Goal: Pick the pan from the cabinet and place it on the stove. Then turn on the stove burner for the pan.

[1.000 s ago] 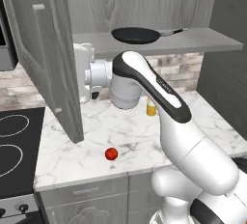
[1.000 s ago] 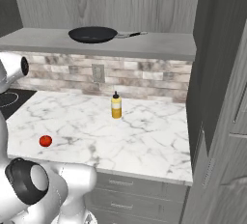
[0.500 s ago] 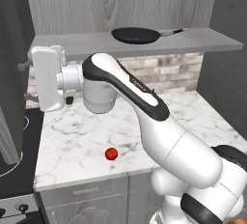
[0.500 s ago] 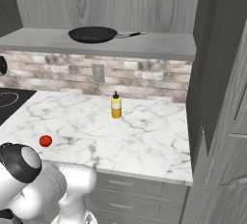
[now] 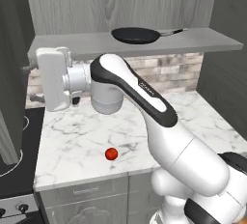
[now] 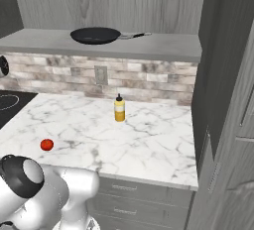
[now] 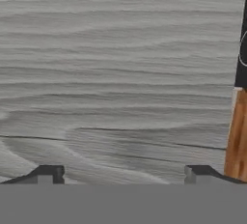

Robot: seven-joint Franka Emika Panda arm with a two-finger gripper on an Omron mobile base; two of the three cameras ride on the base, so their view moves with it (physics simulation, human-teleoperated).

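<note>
In the left base view the stove (image 5: 14, 146) sits at 9 o'clock; the gripper (image 7: 123, 172), fingers wide apart and empty, faces grey wood grain. The pan (image 5: 136, 35) rests on the cabinet shelf (image 5: 202, 42) at 12 o'clock.

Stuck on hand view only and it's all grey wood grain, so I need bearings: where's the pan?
Observer: The pan lies on the cabinet shelf, with its handle pointing right in the left base view.
Operator: Gripper near it?
Observer: No. The gripper is well left of the pan and below shelf level, facing the open cabinet door. Its jaws are wide apart with nothing between them.
Operator: Anything on the counter?
Observer: A small red ball near the front edge and a yellow bottle further back. The stove is at the counter's left end.
</note>
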